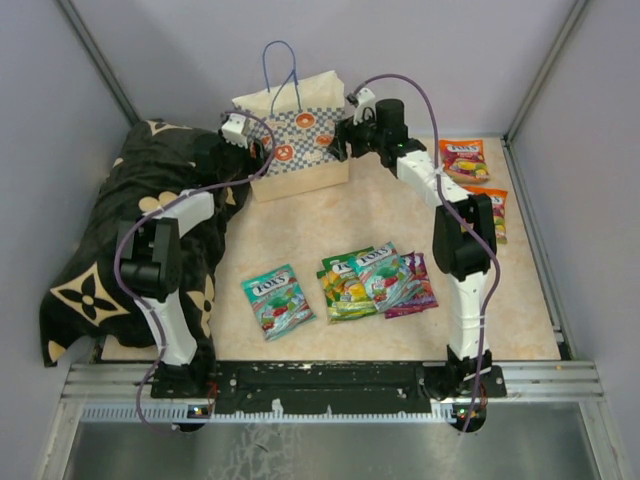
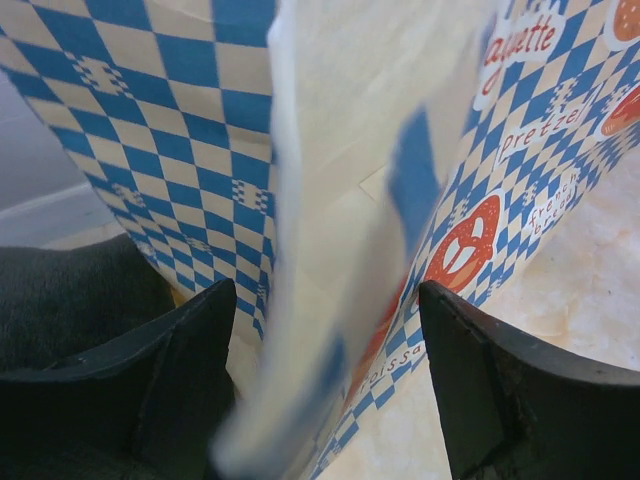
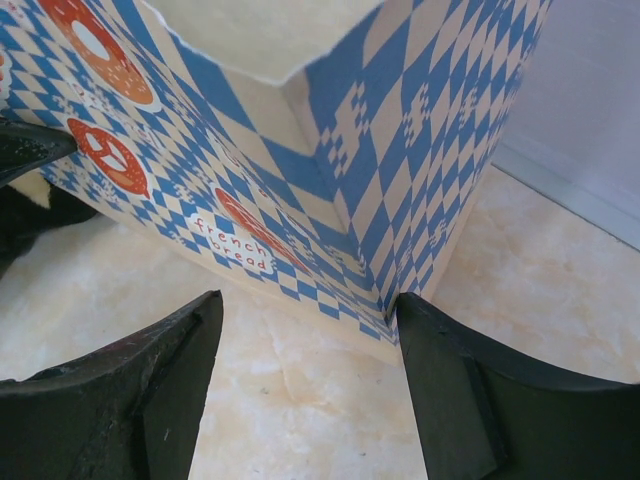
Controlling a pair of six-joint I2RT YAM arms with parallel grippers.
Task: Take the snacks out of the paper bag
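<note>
The paper bag (image 1: 295, 140) stands upright at the back of the table, cream above a blue-white checkered band, blue cord handles up. My left gripper (image 1: 262, 152) is open at its left end; in the left wrist view the bag's blurred corner edge (image 2: 330, 250) lies between the spread fingers of the gripper (image 2: 325, 390). My right gripper (image 1: 340, 140) is open at the bag's right end; in the right wrist view (image 3: 305, 380) the bag's lower corner (image 3: 390, 300) touches the right finger. Snacks lie on the table: a teal packet (image 1: 277, 300), a mixed pile (image 1: 375, 280), orange packets (image 1: 463, 158).
A black flower-patterned cushion (image 1: 130, 230) covers the table's left side beside the left arm. Another orange packet (image 1: 490, 208) lies by the right arm's elbow. Grey walls close in behind the bag and on both sides.
</note>
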